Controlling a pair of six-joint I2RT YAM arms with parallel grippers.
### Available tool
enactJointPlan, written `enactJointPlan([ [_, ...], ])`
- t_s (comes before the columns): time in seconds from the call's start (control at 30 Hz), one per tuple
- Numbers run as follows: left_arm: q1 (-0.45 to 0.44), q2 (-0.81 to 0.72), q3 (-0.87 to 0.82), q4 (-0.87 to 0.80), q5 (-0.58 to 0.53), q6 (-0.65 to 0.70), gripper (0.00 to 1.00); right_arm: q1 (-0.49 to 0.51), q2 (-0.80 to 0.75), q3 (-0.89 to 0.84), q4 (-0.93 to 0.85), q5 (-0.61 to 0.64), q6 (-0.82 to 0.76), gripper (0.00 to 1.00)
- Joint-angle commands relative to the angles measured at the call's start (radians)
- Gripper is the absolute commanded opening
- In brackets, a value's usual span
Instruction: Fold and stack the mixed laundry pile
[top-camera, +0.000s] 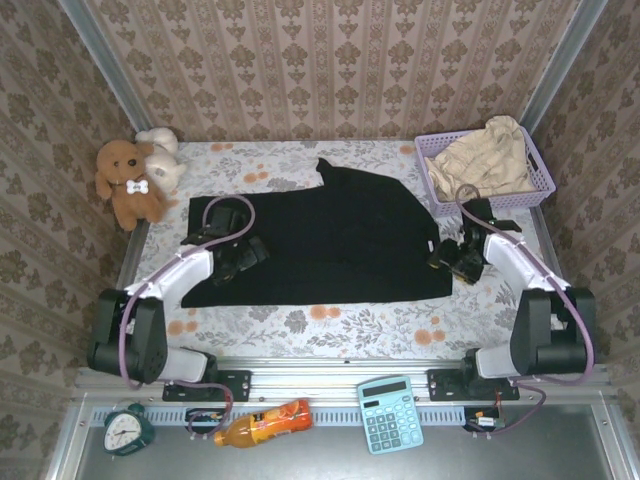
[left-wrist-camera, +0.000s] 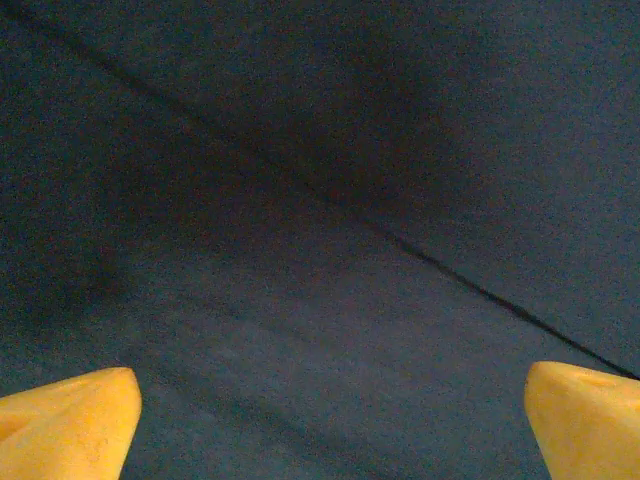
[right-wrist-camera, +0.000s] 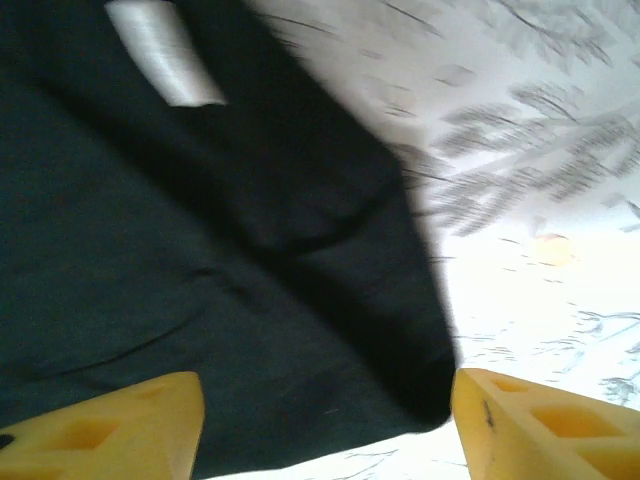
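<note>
Table (top-camera: 330, 325): floral cover, orange and grey blooms on white; same print blurred in right wrist view (right-wrist-camera: 540, 150).

Far-left corner: brown plush bear (top-camera: 128, 180), seated upright, white bow at neck. Cream plush toy (top-camera: 165, 160) touching it on the right, partly behind.

Far-right corner: lavender mesh basket (top-camera: 497, 201), upright.

Grey metal ledge (top-camera: 560, 440) below the table's near edge: teal alarm clock (top-camera: 128, 430) at left; orange bottle (top-camera: 265, 422) lying on its side; teal calculator (top-camera: 388, 413) face up, right of the bottle.

Patterned wallpaper (top-camera: 330, 60) on the walls.
</note>
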Motion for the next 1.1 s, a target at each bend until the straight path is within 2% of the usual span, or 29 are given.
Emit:
enactJointPlan([
  [0.0,-0.063,-0.061,0.061,-0.063,0.020,0.031,0.93,0.097,-0.001,0.048,0.007,0.010,0.081,0.57],
  [0.1,-0.111,-0.050,0.013,0.006,0.053,-0.022,0.56,0.191,0.087,0.049,0.090,0.001,0.159,0.43],
  [0.17,-0.118,-0.028,-0.032,0.065,0.072,-0.067,0.25,0.227,0.149,0.058,0.134,-0.007,0.198,0.34],
  [0.2,-0.157,-0.013,-0.055,0.100,0.083,-0.088,0.17,0.239,0.183,0.063,0.160,-0.006,0.219,0.31],
  [0.3,-0.186,0.052,-0.085,0.151,0.077,-0.105,0.00,0.250,0.277,0.082,0.198,-0.017,0.256,0.29],
  [0.43,-0.195,0.141,-0.111,0.191,0.086,-0.100,0.00,0.260,0.335,0.088,0.125,0.039,0.271,0.31],
  [0.57,-0.222,0.159,-0.144,0.119,0.096,-0.103,0.00,0.287,0.284,0.004,0.056,0.070,0.262,0.33],
  [0.77,-0.319,-0.051,-0.279,-0.063,0.092,-0.193,0.00,0.352,0.157,-0.137,-0.020,0.069,0.315,0.34],
  [0.87,-0.320,-0.201,-0.306,-0.146,0.086,-0.209,0.01,0.375,0.056,-0.199,-0.035,0.055,0.347,0.36],
  [0.93,-0.299,-0.269,-0.264,-0.185,0.060,-0.169,0.15,0.374,-0.014,-0.185,-0.047,0.042,0.333,0.42],
  [0.97,-0.275,-0.279,-0.228,-0.192,0.051,-0.137,0.30,0.372,-0.039,-0.148,-0.060,0.047,0.313,0.48],
  [1.0,-0.245,-0.268,-0.184,-0.189,0.052,-0.103,0.38,0.369,-0.045,-0.098,-0.075,0.064,0.292,0.54],
  [1.07,-0.179,-0.200,-0.089,-0.164,0.087,-0.032,0.47,0.352,-0.021,0.025,-0.087,0.077,0.237,0.59],
])
